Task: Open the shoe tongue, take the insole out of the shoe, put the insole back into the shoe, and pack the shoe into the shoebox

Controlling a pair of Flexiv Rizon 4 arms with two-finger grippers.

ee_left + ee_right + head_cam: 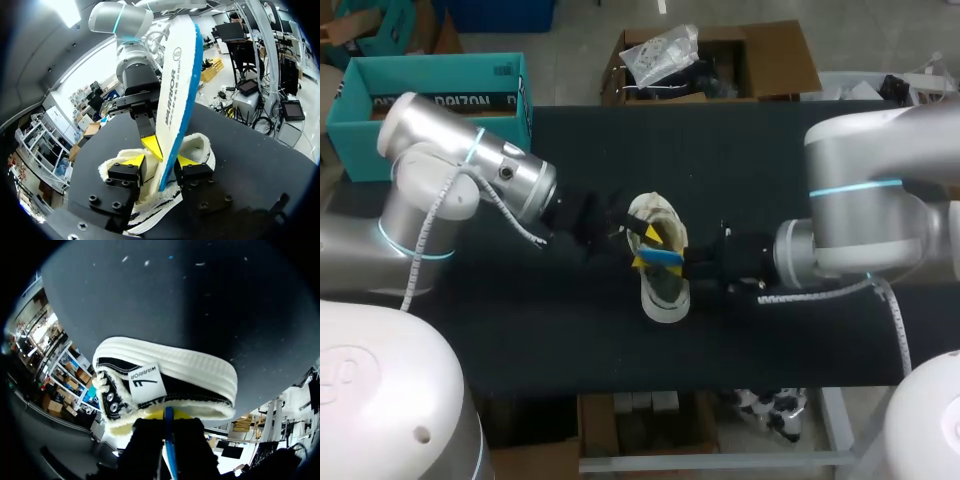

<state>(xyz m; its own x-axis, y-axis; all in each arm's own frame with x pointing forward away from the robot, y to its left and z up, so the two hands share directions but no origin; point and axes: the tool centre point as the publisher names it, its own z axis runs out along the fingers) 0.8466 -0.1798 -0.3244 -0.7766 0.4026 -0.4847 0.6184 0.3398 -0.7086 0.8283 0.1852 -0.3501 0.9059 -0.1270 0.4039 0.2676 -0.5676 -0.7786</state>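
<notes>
The right jaws pinch the blue-edged insole [177, 75], upright in the shoe [665, 295]! The left jaws straddle it, part-open; shoebox [430, 100] at ten o'clock.

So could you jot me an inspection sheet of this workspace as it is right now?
Surface: black table.
Job's things: shoe lies mid-table; insole stands upright in its opening; teal box, likely the shoebox, at the far left corner.
Clutter: nothing seen.
Tools: left tool open, straddling the insole; right tool shut on the insole.
Cables: left arm's coiled cable; right arm's coiled cable.
Surroundings: nothing seen reaching over the table.
</notes>
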